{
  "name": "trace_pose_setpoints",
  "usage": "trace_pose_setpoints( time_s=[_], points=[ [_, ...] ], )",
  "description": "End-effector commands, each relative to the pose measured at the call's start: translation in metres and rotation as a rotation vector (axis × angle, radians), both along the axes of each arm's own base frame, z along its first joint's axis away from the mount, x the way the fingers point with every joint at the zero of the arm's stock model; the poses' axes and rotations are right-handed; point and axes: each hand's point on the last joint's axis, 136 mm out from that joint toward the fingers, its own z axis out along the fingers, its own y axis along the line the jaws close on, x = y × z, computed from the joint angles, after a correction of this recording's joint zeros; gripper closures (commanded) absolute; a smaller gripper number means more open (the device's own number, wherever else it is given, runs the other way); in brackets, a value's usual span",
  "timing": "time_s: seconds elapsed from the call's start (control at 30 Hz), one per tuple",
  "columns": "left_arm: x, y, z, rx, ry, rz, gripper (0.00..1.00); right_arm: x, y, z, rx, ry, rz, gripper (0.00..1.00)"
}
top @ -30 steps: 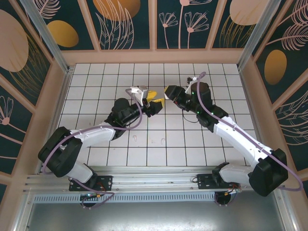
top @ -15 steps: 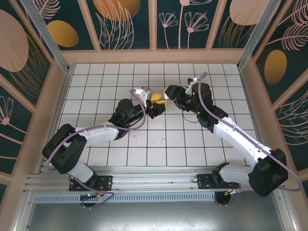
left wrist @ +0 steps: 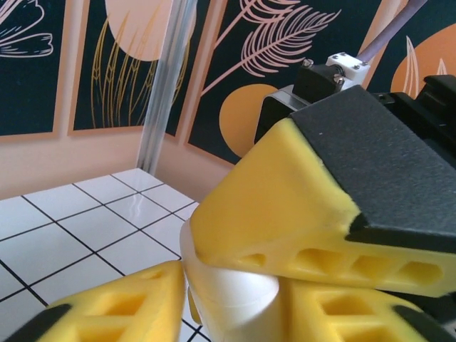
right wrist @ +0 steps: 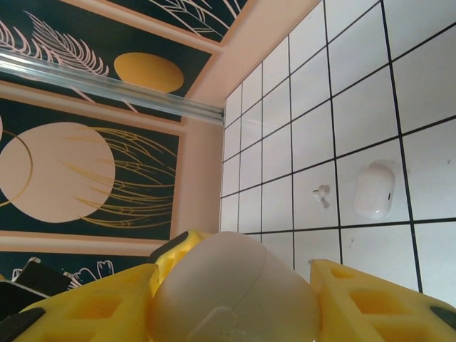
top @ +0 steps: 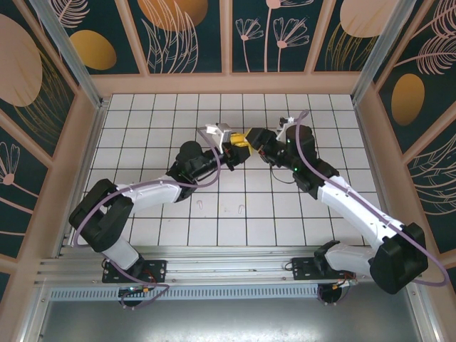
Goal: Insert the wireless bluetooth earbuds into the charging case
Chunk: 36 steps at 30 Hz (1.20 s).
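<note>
Both arms meet above the far middle of the white-tiled worktop [top: 142,121]. The right pincer [top: 251,137] is clamped on a white rounded plastic charging case [right wrist: 235,274], held clear of the tiles. The left pincer [top: 237,148] appears closed on the same case from the opposite side. The step in hand is judged to be steadying or opening the case. A tiny white plastic earbud [right wrist: 323,194] lies on a tile just beside a second white rounded case [right wrist: 374,192]. The next move calls for freeing one pincer to fetch an earbud with a fine, exact pinch. Dark teal wall panels [top: 185,35] with orange discs and leaf drawings, framed in pale wood, enclose the worktop.
</note>
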Motion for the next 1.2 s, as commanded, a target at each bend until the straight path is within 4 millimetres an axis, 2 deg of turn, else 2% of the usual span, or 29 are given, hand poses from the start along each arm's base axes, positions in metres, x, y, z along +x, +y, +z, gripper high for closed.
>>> trace_pose_setpoints(
  time_s=[0.0,0.17,0.3,0.4,0.5,0.63,0.73,0.8,0.9,1.03,1.17],
  points=[
    [0.001,-0.008,0.008,-0.019,-0.001,-0.023,0.70,-0.006,-0.002,0.020,0.044,-0.046,0.012,0.50],
    [0.001,-0.008,0.003,-0.023,0.028,-0.030,0.83,-0.008,-0.004,0.023,0.037,-0.060,0.010,0.45],
    [-0.004,-0.007,0.006,-0.015,0.034,-0.052,0.92,-0.014,-0.007,0.030,-0.001,-0.105,0.029,0.30],
    [-0.009,-0.005,0.013,0.013,0.036,-0.110,0.94,-0.009,-0.031,0.044,-0.060,-0.149,0.018,0.20],
    [-0.014,0.007,0.029,-0.009,0.040,-0.177,0.95,-0.013,-0.048,0.066,-0.131,-0.230,0.073,0.18],
    [-0.023,0.019,0.044,-0.012,0.070,-0.295,0.95,-0.025,-0.050,0.083,-0.187,-0.323,0.202,0.18],
    [-0.031,0.026,0.046,-0.006,0.105,-0.363,0.95,-0.036,-0.037,0.084,-0.198,-0.387,0.325,0.22],
    [-0.037,0.029,0.067,-0.028,0.074,-0.395,0.95,-0.041,-0.030,0.084,-0.190,-0.427,0.378,0.26],
    [-0.050,0.034,0.082,-0.061,0.046,-0.440,0.95,-0.050,-0.018,0.088,-0.155,-0.500,0.432,0.31],
    [-0.064,0.036,0.098,-0.102,0.041,-0.507,0.95,-0.066,0.002,0.093,-0.107,-0.576,0.523,0.35],
    [-0.068,0.039,0.107,-0.128,0.044,-0.526,0.96,-0.080,0.015,0.097,-0.096,-0.616,0.581,0.44]
  ],
)
